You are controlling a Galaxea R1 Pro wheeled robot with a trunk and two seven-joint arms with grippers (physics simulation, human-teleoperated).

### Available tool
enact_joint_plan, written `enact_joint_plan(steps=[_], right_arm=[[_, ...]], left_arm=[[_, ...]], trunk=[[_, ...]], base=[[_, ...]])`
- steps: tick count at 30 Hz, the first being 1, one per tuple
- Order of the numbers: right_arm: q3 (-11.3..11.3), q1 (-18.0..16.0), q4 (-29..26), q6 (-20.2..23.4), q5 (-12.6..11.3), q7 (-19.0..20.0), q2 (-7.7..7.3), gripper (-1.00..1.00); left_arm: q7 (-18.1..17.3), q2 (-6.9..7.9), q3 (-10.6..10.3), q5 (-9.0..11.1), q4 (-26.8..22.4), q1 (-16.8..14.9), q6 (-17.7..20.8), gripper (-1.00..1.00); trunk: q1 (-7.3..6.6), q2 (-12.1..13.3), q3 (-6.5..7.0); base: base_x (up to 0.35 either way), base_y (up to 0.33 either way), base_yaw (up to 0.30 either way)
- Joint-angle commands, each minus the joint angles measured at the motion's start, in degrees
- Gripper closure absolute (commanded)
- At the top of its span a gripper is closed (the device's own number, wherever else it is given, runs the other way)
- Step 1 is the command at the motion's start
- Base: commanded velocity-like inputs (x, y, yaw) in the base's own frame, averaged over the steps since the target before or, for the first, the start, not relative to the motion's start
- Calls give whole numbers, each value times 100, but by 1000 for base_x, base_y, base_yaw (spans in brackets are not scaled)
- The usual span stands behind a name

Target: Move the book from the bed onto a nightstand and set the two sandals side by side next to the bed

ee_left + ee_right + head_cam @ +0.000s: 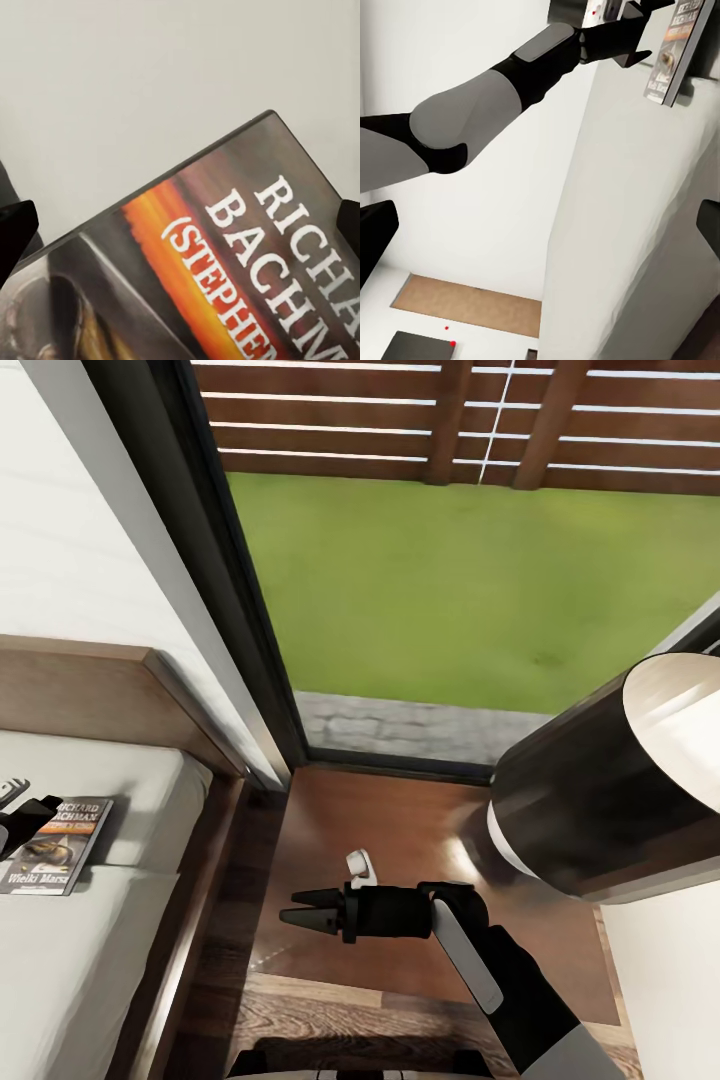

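The book (58,846), dark with an orange band and white lettering, lies flat on the bed's pale mattress (90,970) near the headboard (90,695). My left gripper (30,812) hovers at the book's far left corner, open. In the left wrist view the cover (247,247) sits between the two spread fingertips (15,236). My right gripper (302,911) hangs open and empty over the nightstand (400,830), pointing toward the bed. The right wrist view looks across at the book (679,45) and my left arm (510,82). The sandals are out of view.
A large black cylindrical lamp shade (600,800) looms over the nightstand's right side. The bed's dark wooden side rail (195,930) runs between mattress and nightstand. Behind stands a dark-framed window (240,620) onto lawn and a slatted fence.
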Motion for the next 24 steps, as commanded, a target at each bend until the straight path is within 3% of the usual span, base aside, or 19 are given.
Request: enact_joint_plan(steps=[1, 24], right_arm=[[1, -3, 1, 36, -29, -2, 0, -100], [1, -3, 1, 33, -29, -2, 2, -100]], left_arm=[[30, -1, 9, 60, -9, -2, 33, -100], [30, -1, 9, 60, -10, -2, 33, -100]], trunk=[[0, -2, -3], [0, -2, -3]], base=[[0, 0, 0], [12, 31, 0]])
